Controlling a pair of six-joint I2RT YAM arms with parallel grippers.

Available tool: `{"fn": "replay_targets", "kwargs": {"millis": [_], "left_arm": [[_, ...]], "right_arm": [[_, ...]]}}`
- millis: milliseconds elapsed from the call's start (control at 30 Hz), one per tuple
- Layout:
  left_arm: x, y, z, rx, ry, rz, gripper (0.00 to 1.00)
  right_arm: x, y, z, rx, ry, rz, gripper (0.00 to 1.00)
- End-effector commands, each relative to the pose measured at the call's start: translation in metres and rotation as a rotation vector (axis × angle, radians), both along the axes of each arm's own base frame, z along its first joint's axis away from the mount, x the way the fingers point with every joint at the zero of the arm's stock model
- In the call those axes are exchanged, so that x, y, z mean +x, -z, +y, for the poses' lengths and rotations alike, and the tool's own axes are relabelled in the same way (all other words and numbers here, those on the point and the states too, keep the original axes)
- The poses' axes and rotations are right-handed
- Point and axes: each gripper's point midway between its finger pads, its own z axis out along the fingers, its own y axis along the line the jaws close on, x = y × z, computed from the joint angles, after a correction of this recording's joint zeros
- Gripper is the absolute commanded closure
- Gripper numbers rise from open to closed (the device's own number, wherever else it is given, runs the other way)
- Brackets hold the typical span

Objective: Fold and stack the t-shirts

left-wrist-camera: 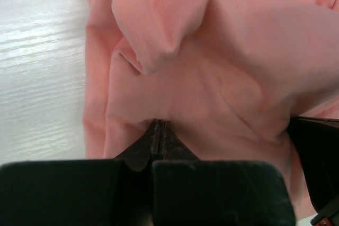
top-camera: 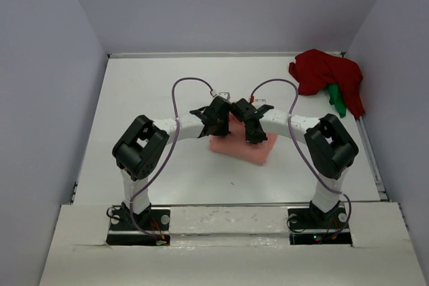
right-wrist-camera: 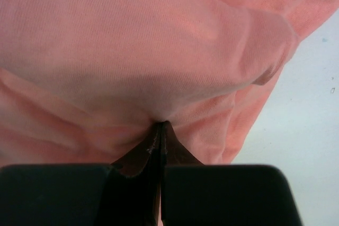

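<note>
One salmon-pink t-shirt (top-camera: 236, 149) lies part-folded right beneath the left gripper (left-wrist-camera: 160, 126) and right gripper (right-wrist-camera: 161, 125), both pressed together pinching its cloth, while the dark red t-shirt (top-camera: 326, 75) and green t-shirt (top-camera: 337, 102) sit crumpled, unfolded, well beyond the right one.

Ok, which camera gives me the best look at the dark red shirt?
Top external: the dark red shirt lies bunched at the table's far right corner, partly over a green shirt. Both wrist views show none of it, just the pink shirt.
</note>
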Motion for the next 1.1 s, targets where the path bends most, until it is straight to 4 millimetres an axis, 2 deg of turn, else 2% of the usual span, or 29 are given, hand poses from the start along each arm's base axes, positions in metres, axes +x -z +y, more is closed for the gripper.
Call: {"fn": "replay_targets", "kwargs": {"millis": [0,33,100,133,300,400,500,667,733,900,1067], "left_arm": [[-0.022,0.007,-0.013,-0.059,0.018,0.043,1.0],[-0.03,0.016,-0.012,-0.054,0.02,0.063,1.0],[-0.035,0.021,-0.013,-0.068,0.008,0.072,1.0],[-0.046,0.027,-0.015,-0.073,0.027,0.096,1.0],[-0.073,0.036,-0.019,-0.07,0.045,0.13,1.0],[-0.09,0.033,-0.02,-0.077,0.049,0.142,1.0],[-0.098,0.034,-0.013,-0.055,0.03,0.136,1.0],[-0.119,0.02,-0.014,-0.073,0.017,0.128,1.0],[-0.126,0.021,-0.012,-0.052,0.018,0.129,1.0],[-0.12,0.023,-0.007,0.005,-0.008,0.12,1.0],[-0.108,0.018,-0.006,0.035,-0.026,0.097,1.0]], "right_arm": [[0.001,0.018,0.014,0.035,0.001,0.029,1.0],[0.002,0.018,0.014,0.029,-0.007,0.03,1.0],[0.008,0.018,0.014,0.033,-0.008,0.03,1.0],[0.012,0.017,0.01,0.027,-0.004,0.031,1.0],[0.023,0.022,0.007,0.026,-0.028,0.054,1.0],[0.033,0.021,0.014,0.048,-0.05,0.05,1.0],[0.038,0.024,0.015,0.048,-0.072,0.063,1.0],[0.056,0.016,0.019,0.062,-0.104,0.055,1.0],[0.056,0.015,0.021,0.067,-0.115,0.058,1.0],[0.046,0.016,0.016,0.08,-0.081,0.062,1.0],[0.021,0.024,0.001,0.085,-0.056,0.077,1.0]]}}
